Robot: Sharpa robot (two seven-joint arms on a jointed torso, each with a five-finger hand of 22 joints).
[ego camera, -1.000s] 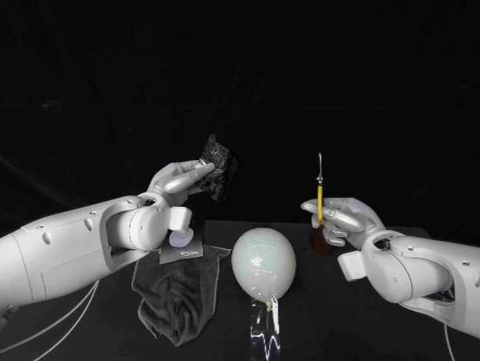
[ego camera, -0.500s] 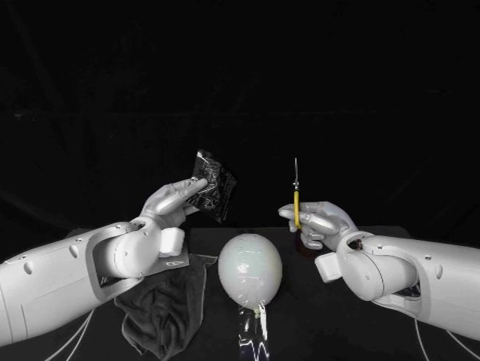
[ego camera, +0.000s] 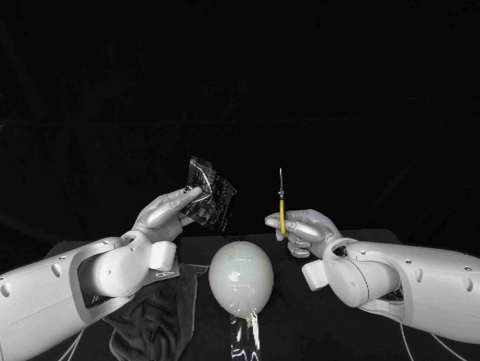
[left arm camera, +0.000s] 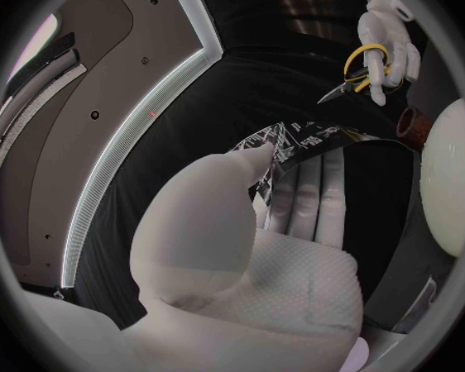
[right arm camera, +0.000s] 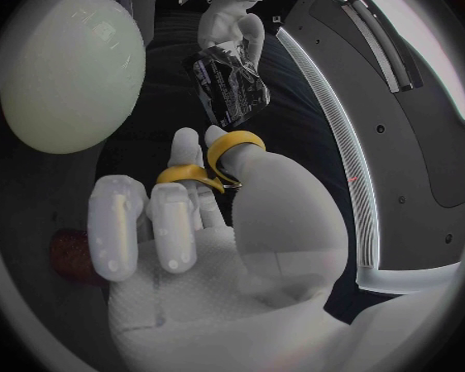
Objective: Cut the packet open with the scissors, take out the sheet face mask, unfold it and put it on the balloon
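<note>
Over the black table (ego camera: 305, 320), the left hand (ego camera: 166, 214) pinches the packet (ego camera: 211, 194) by one edge, its long side nearly upright. The right hand (ego camera: 300, 229), fingers clamped in the yellow loops, holds the scissors (ego camera: 281, 203) point-up just beside it, not touching.

The head view looks down from above and behind the arms, at middling range, onto the table (ego camera: 289, 323), with the balloon (ego camera: 240, 277) in the near middle and the left hand (ego camera: 166, 214) and right hand (ego camera: 303, 229) held up on either side of it. Each wrist view sits close behind its own palm and faces across at the other hand. All three views share the balloon, the packet (ego camera: 211, 194) and the scissors (ego camera: 282, 207).
</note>
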